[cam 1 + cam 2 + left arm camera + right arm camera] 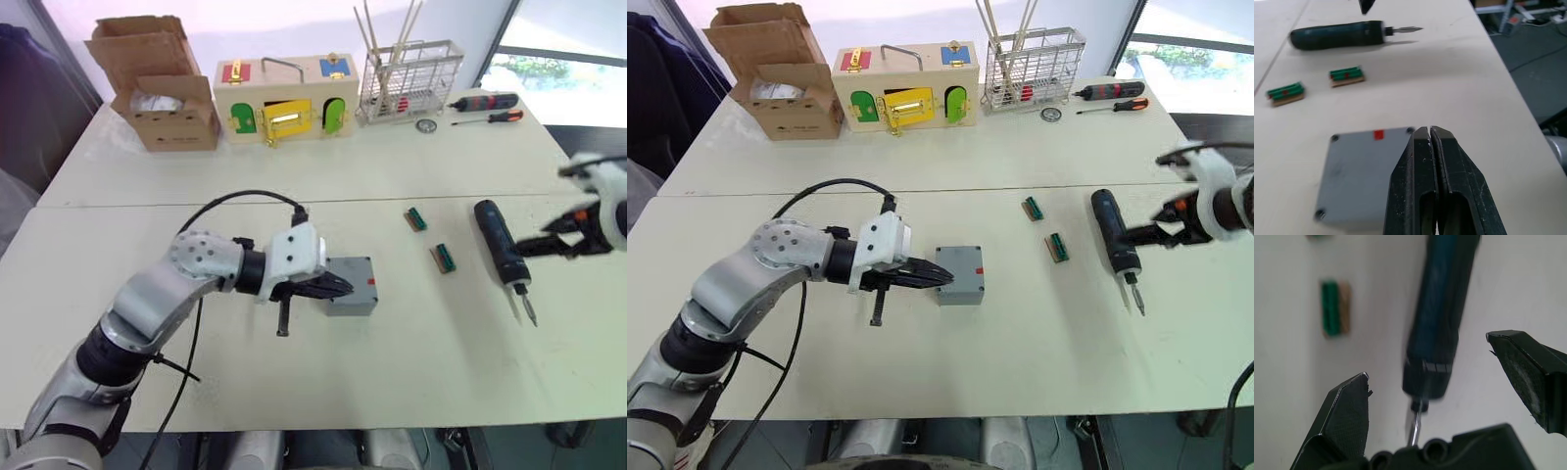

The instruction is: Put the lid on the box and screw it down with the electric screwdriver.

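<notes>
Left gripper [936,276], black fingers pressed together, rests over the flat grey plastic lid [1364,176] seated on the small square grey box [960,274] at frame centre. Right gripper [1157,233], fingers spread, flanks the thick black electric screwdriver [1114,239] lying on the pale worktop [1038,343] at right.

Workshop, tool-strewn white table [294,176], hand screwdrivers [485,108]

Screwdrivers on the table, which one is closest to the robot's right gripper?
The electric screwdriver, thick and black, lying just beside the open right gripper. The two slim red-and-black hand screwdrivers lie at the table's far edge.
</notes>
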Controlling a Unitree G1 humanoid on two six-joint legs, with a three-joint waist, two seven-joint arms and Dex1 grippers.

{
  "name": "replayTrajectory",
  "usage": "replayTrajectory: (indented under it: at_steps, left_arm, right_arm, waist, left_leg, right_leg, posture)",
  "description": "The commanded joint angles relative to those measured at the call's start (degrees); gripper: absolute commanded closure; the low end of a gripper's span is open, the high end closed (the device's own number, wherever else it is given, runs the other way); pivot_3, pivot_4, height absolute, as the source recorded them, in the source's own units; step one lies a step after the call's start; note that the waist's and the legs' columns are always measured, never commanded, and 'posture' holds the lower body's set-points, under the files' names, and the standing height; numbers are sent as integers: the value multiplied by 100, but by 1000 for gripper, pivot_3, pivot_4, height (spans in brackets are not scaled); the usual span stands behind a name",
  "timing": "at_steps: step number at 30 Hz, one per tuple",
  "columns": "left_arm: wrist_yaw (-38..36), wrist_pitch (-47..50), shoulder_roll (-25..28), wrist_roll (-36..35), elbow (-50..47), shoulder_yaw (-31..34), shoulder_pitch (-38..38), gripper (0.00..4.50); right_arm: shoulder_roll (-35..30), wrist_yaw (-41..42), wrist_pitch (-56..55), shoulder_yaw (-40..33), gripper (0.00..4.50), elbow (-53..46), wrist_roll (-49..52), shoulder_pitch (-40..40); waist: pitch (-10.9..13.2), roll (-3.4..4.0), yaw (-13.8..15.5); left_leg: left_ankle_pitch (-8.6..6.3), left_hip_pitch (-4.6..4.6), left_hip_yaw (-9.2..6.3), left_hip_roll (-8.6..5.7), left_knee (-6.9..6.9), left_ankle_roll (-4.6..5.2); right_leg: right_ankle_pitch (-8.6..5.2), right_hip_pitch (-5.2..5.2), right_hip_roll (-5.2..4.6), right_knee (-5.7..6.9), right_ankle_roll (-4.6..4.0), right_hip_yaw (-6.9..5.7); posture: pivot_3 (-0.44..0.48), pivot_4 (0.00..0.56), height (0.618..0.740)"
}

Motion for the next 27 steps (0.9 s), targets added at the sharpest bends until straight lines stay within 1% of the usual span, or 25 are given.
replayTrajectory:
  at_steps: [1,3,6,10,16,21,24,27]
  left_arm:
    - [116,-109,-29,124,-295,-45,63,4500]
    - [214,-63,-90,164,-341,-76,95,4500]
    - [394,0,-115,203,-459,-67,252,4500]
    - [575,142,-135,165,-672,-40,392,4500]
    - [780,278,-91,217,-813,-52,484,4500]
    - [887,345,-142,214,-845,-73,510,4500]
    - [946,358,-176,225,-829,-100,501,4500]
    - [981,393,-185,217,-848,-96,516,4500]
  right_arm:
    - [200,523,-85,429,28,609,-507,-639]
    - [401,785,-68,686,28,1110,-732,-940]
    - [918,966,-38,1032,28,2173,-1138,-1486]
    - [1413,1135,-457,1334,28,3219,-1680,-1870]
    - [1921,1313,-1130,1580,28,4150,-2423,-2080]
    - [2284,1380,-1306,1419,28,4753,-2724,-2200]
    - [2475,1300,-1450,1290,790,4991,-2839,-2212]
    - [2562,1412,-1573,1283,1703,5071,-3015,-2157]
  waist:
    - [0,4,-18]
    - [0,4,11]
    - [1,3,30]
    - [1,2,77]
    - [1,2,47]
    - [0,3,31]
    - [-1,1,34]
    - [-2,0,29]
  left_leg:
    - [0,1,5,1,-1,-1]
    - [0,2,5,3,-8,-1]
    - [1,1,3,3,-8,-2]
    - [4,-2,0,-3,-2,-7]
    - [5,-2,0,-10,0,-9]
    - [6,-2,-1,-7,-2,-12]
    - [6,-2,-2,-7,-1,-13]
    - [7,-1,-5,-7,0,-14]
  right_leg:
    - [0,-5,0,4,0,2]
    - [-1,-13,2,10,2,1]
    - [-1,-14,3,9,1,0]
    - [-1,-10,-5,9,1,0]
    - [-1,-10,-9,10,1,0]
    - [-1,-12,-6,12,1,-2]
    - [0,-11,-6,11,1,-3]
    - [0,-10,-6,12,1,-5]
  posture:
    - [0,150,730]
    - [0,150,730]
    - [0,150,730]
    - [0,150,730]
    - [0,150,730]
    - [0,150,730]
    - [0,150,730]
    - [0,150,730]
